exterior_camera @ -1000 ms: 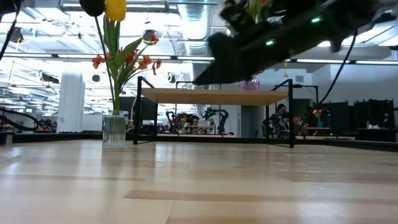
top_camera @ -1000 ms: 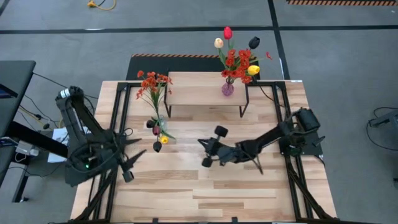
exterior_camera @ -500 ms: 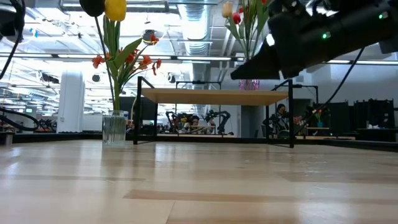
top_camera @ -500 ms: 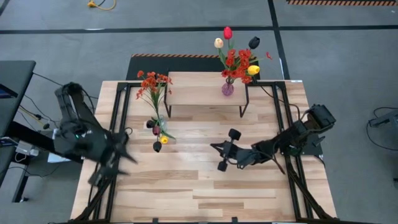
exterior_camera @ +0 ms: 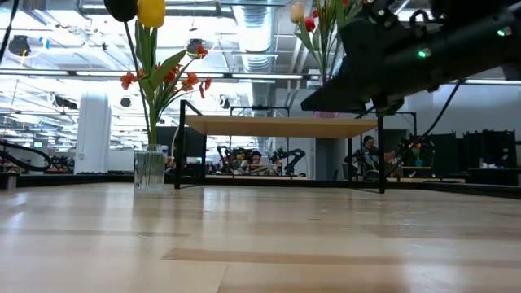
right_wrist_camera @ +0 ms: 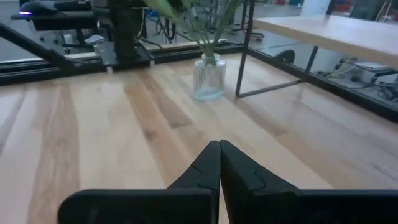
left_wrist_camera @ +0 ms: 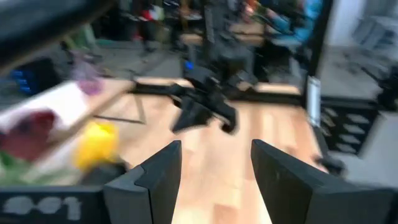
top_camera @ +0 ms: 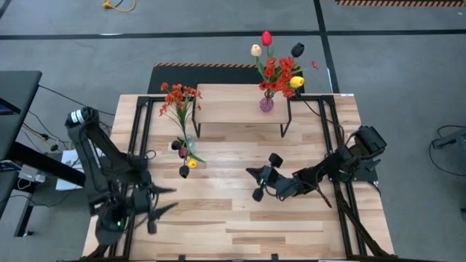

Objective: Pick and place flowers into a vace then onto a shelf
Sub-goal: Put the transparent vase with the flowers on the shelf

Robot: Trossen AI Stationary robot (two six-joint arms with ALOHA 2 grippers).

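One purple vase of flowers (top_camera: 277,73) stands on the shelf (top_camera: 233,105), toward its right end; a clear vase (exterior_camera: 149,169) holding more flowers waits on the table just off the shelf's left leg. Left gripper (top_camera: 159,207) hangs near the table's left edge, fingers apart, empty. Right gripper (top_camera: 256,183) hovers mid-table, fingers pressed together, empty. Next, I reckon: grasp that clear vase low, keeping it upright, and lift it onto the shelf.

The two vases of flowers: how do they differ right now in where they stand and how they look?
The pink vase stands on the shelf; the clear ribbed vase stands on the tabletop beside the shelf's left end. The pink vase's bunch includes red and cream tulips; the clear vase's includes a yellow tulip. Both stand upright, hold red-orange sprays, and neither is touched by a gripper.
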